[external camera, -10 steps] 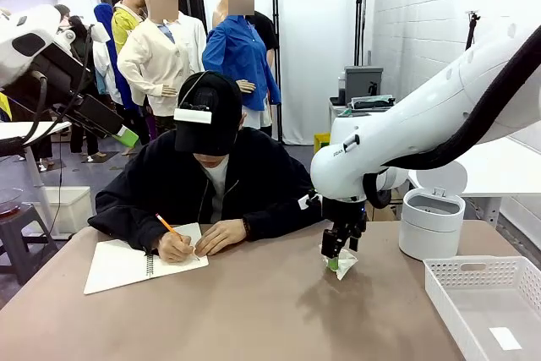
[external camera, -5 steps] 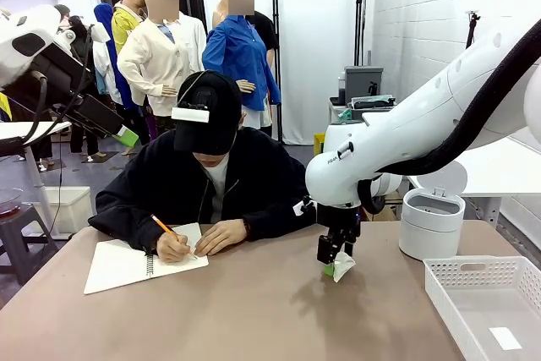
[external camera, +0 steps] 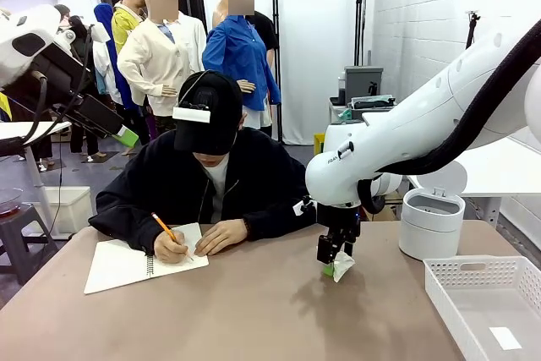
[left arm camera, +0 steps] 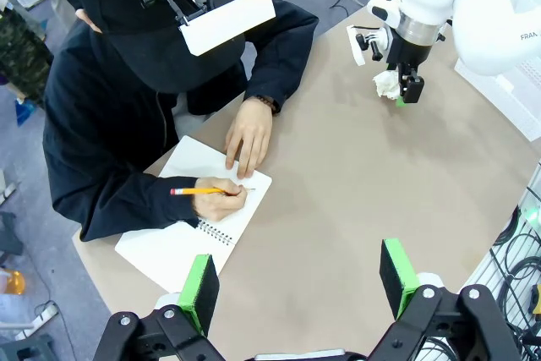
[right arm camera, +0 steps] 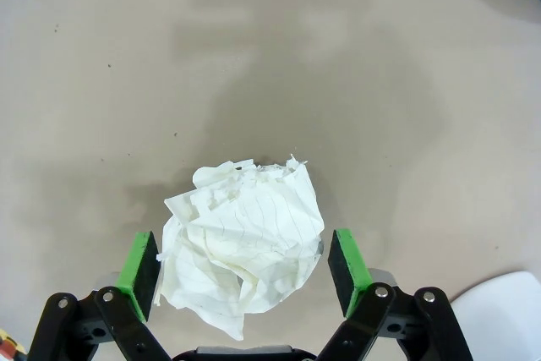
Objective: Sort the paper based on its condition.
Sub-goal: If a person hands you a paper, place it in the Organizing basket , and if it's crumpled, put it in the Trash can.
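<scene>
A crumpled ball of lined white paper [right arm camera: 241, 238] sits between the green pads of my right gripper [right arm camera: 243, 268], which is open around it. Across the table, the right gripper [external camera: 331, 266] is open around that paper [external camera: 343, 266] on the tabletop, right of centre. From above, the paper [left arm camera: 387, 84] shows beside the right gripper [left arm camera: 409, 95]. My left gripper [left arm camera: 297, 285] is open and empty, high over the table's near edge; it also hangs at the upper left [external camera: 118, 131].
A person at the far side writes with a pencil in a spiral notebook [external camera: 118, 264]. A white lidded bin [external camera: 431, 221] stands at the back right. A white mesh tray [external camera: 473, 276] at the front right holds a flat paper slip [external camera: 505, 338].
One second ago the right arm stood slightly farther right; it shifted a little left over the crumpled paper, then held still. The person's pencil hand moved slightly.
</scene>
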Tool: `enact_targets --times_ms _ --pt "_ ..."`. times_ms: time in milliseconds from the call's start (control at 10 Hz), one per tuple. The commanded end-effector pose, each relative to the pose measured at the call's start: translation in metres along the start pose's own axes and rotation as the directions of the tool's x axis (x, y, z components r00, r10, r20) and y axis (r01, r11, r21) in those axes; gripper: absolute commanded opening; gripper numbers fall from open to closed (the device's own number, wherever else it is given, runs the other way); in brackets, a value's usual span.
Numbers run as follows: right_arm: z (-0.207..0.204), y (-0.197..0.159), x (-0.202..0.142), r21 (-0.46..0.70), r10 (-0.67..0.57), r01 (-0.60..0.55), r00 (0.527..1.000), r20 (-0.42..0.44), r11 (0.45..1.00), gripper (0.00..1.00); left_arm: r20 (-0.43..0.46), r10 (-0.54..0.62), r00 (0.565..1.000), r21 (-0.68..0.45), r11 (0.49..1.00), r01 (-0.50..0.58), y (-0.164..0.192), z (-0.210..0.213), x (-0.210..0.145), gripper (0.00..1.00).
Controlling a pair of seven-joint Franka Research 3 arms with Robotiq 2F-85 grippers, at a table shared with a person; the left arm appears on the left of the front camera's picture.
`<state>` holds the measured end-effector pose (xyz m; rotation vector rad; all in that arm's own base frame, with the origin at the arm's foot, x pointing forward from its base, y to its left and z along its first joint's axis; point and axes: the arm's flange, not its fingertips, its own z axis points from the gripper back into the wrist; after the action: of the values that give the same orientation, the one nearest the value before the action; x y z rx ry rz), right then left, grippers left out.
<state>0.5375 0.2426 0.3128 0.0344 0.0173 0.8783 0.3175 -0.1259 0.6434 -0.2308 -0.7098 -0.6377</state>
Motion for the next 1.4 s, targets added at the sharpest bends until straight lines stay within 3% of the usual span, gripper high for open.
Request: enact_targets --times_ms 0,100,200,600,900,1300 --pt "0.0 0.0 0.0 -0.002 0.0 0.0 1.0 -0.001 1.0 1.0 0.002 0.001 1.0 0.0 1.0 -0.001 0.001 0.001 0.0 1.0" --pt "0.0 0.0 0.0 -0.002 0.0 0.0 1.0 -0.001 1.0 1.0 0.002 0.001 1.0 0.0 1.0 -0.001 0.001 0.001 0.0 1.0" --pt "0.0 0.0 0.0 0.0 0.0 0.0 1.0 0.0 1.0 0.85 0.002 0.001 1.0 0.0 1.0 -0.001 0.001 0.001 0.0 1.0" --pt "0.0 -0.001 0.001 0.014 -0.003 0.004 1.0 -0.015 1.0 0.05 0.002 0.001 1.0 0.0 1.0 -0.001 0.001 0.001 0.0 1.0" --pt "0.021 0.01 -0.002 0.053 -0.021 0.02 1.0 0.019 0.998 0.05 0.002 0.001 1.0 0.0 1.0 -0.001 0.001 0.001 0.0 1.0" --pt "0.094 0.039 -0.02 0.052 0.007 -0.008 1.0 0.023 0.999 0.05 0.002 0.001 1.0 0.0 1.0 -0.001 0.001 0.001 0.0 1.0"
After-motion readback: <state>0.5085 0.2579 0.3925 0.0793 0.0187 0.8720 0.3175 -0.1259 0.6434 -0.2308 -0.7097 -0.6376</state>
